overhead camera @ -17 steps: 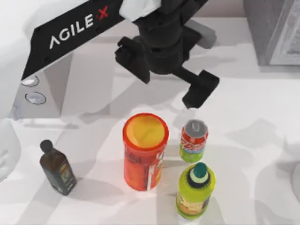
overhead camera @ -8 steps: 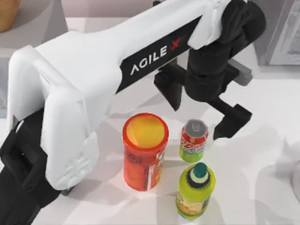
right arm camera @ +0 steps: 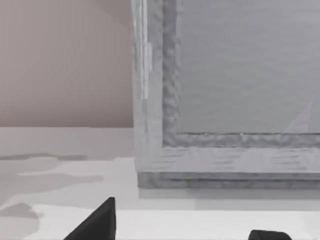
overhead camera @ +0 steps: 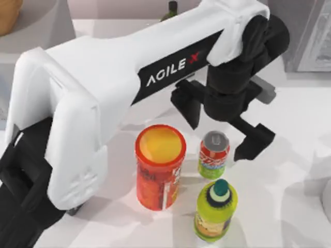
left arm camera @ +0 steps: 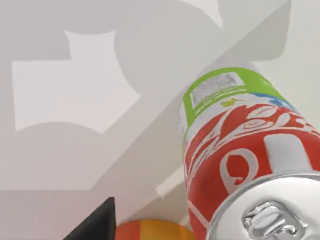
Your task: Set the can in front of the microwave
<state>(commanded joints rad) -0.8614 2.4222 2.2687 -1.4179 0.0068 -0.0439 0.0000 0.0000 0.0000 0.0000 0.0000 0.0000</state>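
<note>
The left gripper (overhead camera: pixel 220 129) is hovering just above the can (overhead camera: pixel 213 154), its 2 fingers spread wide and gripping nothing. The can is standing upright right beside the orange tube (overhead camera: pixel 159 168).

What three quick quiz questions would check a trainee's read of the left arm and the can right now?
1. True or false: the left gripper already clamps the can.
2. What stands nearest the can on the top view's left? A) orange-red tube B) a bowl C) a mug
3. Fill in: the yellow-green bottle has a ____ cap.

Key: 1 false, the fingers are spread, one on each side above the can, not touching it. 2 A. 3 teal.
</note>
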